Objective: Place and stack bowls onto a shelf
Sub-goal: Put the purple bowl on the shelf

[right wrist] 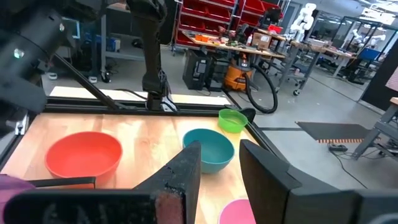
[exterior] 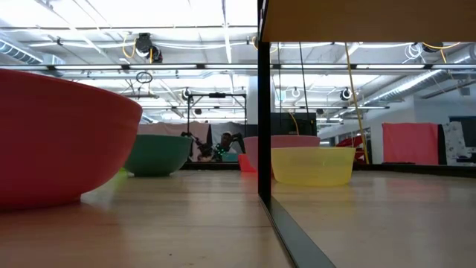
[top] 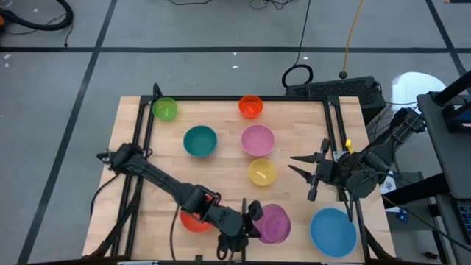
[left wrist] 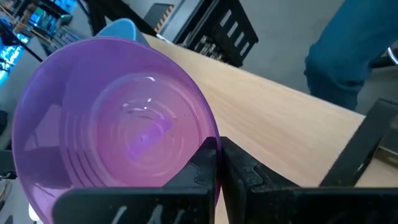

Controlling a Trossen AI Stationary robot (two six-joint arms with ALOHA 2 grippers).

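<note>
Left end effector (left wrist: 217, 163) pinches the rim of the purple bowl (left wrist: 112, 115): round, translucent glossy plastic with concentric rings inside. Right end effector (top: 300, 166) hangs parted, empty, over the slatted wood surface (top: 221, 165).

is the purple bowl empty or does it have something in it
Empty: the left wrist view looks straight into the purple bowl and shows only its bare ringed bottom.

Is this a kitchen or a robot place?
Probably a robot lab or workshop: red parts bins, a cluttered workbench and a white robot stand behind the table of bowls.
</note>
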